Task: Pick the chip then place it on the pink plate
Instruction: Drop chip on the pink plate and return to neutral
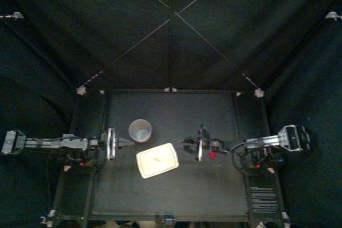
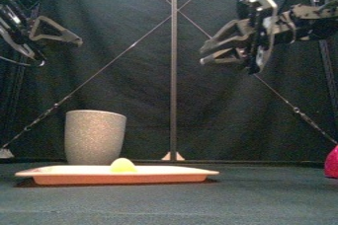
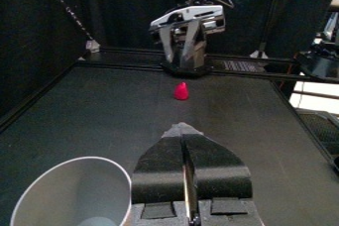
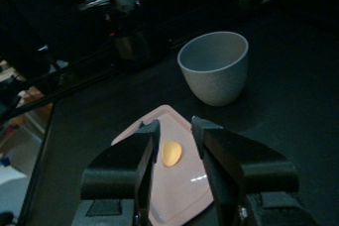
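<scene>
The black surface carries three items. A pink tray lies flat near its centre. A grey cup stands upright just behind the tray. A small red toy sits apart, to the right.

The top view looks down from high above, tilted toward the far curtain, over the whole tabletop. The front view sits low at the near edge, looking level and close at the pink plate and grey cup. The left wrist view looks rightward past the left hand; the right wrist view looks leftward and down past the right hand. All four share the grey cup.
</scene>
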{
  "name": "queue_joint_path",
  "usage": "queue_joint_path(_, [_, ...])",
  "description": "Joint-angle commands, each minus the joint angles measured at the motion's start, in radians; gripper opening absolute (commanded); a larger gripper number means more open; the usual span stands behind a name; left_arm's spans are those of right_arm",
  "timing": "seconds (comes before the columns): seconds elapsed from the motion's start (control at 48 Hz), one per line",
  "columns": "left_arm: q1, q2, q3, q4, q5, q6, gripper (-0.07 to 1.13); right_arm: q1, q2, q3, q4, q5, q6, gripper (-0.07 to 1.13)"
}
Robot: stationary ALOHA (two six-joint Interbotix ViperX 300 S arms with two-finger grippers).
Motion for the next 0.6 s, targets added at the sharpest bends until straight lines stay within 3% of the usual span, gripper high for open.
queue_joint_path(0.021, [0.002,0.002,-0.011,-0.002,-0.005,0.002,0.04,0.000,-0.120,0.058,-0.083,-0.014,0.002,0.74])
queue_joint_path(0.25, [0.003,0.002,-0.011,-0.002,-0.003,0.002,0.04,0.005,-0.311,0.172,-0.236,-0.009,0.014,0.74])
queue_joint_path(0.604, [0.002,0.002,-0.006,-0.002,-0.003,0.002,0.04,0.008,-0.371,0.222,-0.242,0.002,0.014,0.74])
